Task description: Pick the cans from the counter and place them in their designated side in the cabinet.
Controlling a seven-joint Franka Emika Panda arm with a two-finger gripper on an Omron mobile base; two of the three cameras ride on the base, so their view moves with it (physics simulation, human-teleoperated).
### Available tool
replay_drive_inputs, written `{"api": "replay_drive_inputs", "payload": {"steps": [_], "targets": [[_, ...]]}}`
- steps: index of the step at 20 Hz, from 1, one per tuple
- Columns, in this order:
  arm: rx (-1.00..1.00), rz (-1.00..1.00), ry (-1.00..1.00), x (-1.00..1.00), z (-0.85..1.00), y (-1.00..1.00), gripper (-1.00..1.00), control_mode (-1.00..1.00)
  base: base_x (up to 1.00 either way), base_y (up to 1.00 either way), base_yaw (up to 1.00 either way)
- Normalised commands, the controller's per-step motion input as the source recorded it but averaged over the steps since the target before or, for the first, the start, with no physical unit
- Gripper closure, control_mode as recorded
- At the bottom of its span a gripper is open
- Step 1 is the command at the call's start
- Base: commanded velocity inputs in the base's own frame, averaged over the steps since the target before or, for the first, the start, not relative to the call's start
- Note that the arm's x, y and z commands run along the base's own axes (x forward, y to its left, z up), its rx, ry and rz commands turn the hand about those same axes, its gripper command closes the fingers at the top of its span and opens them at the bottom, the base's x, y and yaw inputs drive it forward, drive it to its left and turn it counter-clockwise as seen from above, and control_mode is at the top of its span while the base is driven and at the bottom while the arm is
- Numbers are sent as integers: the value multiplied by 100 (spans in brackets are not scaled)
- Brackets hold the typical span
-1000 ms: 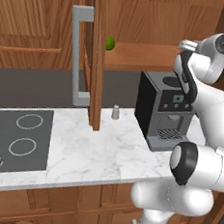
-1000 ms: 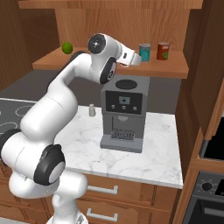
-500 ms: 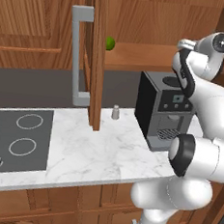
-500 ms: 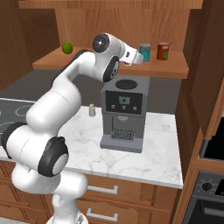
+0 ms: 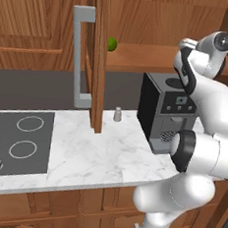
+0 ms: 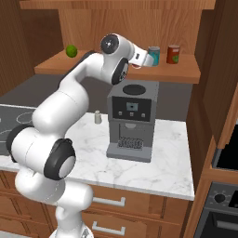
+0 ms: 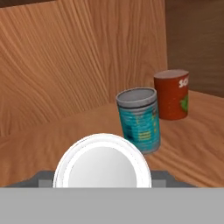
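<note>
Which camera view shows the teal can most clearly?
The hand view: the teal can stands close and upright on the shelf. The right base view shows it small, beside the pincer.

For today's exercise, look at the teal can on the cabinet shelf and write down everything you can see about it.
The teal can is a short cylinder with a blue-green printed label and a silvery metal rim and top. It stands upright on the wooden shelf of the cabinet, toward the right end, with wood-grain panelling behind it. A red can stands behind and beside it, apart from it. In the hand view a round white part of the pincer sits close in front of it; whether they touch is unclear.
</note>
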Motion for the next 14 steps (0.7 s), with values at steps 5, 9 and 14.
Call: {"api": "replay_drive_inputs", "payload": {"steps": [5,9,14], "targets": [[0,0,2,18,-9,0,100,-100,0,0,0],[0,0,3,16,-8,0,100,-100,0,0,0],[0,0,3,14,-11,0,100,-100,0,0,0]]}}
